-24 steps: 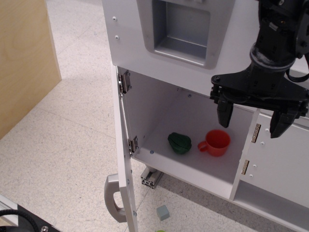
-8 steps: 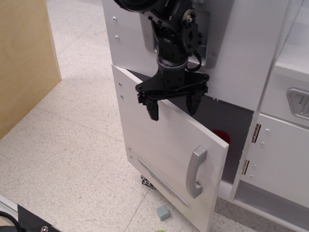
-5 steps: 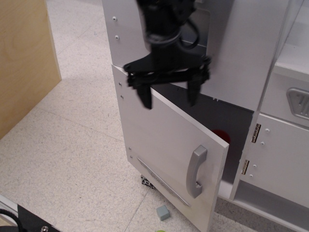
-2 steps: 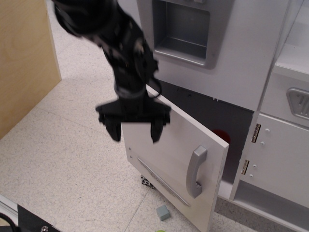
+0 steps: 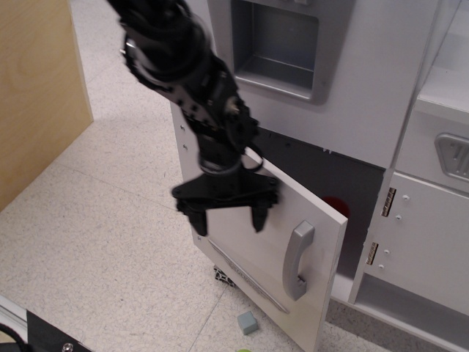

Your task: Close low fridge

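The low fridge door [image 5: 249, 271] is a flat white panel with a curved grey handle [image 5: 295, 260] and a thin grey strip near its bottom edge. It stands partly open, its right edge swung out from the dark compartment [image 5: 344, 183]. A sliver of a red cup [image 5: 336, 204] shows in the gap. My black gripper [image 5: 229, 218] is open and empty, in front of the door's outer face, left of the handle. Whether the fingertips touch the door I cannot tell.
The upper white panel with the grey dispenser recess [image 5: 282, 44] is above. A smaller white cabinet door [image 5: 425, 249] is at the right. A wooden panel [image 5: 37, 88] stands at the left. A small grey-green block [image 5: 247, 322] lies on the floor.
The door swung from fully open to partly closed, hiding the green object and most of the red cup. My gripper moved from above the door's top edge down in front of its face.
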`<state>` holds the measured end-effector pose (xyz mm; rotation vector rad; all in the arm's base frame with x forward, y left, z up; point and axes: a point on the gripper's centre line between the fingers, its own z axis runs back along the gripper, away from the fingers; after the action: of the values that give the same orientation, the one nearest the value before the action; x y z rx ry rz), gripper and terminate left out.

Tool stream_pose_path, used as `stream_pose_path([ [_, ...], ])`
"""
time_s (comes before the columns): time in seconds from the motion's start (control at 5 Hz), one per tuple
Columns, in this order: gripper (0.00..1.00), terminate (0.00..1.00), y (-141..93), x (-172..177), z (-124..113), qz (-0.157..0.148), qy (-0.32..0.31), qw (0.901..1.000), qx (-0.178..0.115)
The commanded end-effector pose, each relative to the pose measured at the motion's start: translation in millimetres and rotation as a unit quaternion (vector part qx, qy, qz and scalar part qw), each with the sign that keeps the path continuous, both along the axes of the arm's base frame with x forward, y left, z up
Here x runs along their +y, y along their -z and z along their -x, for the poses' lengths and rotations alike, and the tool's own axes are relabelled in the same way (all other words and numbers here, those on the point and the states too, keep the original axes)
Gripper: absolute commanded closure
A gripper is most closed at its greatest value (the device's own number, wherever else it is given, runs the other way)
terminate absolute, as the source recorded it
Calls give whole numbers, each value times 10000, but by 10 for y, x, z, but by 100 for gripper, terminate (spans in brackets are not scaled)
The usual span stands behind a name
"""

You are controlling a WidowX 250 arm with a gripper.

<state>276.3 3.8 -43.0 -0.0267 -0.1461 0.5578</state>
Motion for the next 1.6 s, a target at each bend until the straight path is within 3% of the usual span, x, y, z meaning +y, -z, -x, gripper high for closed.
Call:
stream_pose_path([
  [0.0, 0, 0, -53, -228, -295, 72, -359, 9993, -105],
  [0.6, 0, 0, -88, -210, -661, 77, -827, 9959, -349],
  [1.4, 0, 0, -355, -123, -422, -171, -485, 9982, -316],
])
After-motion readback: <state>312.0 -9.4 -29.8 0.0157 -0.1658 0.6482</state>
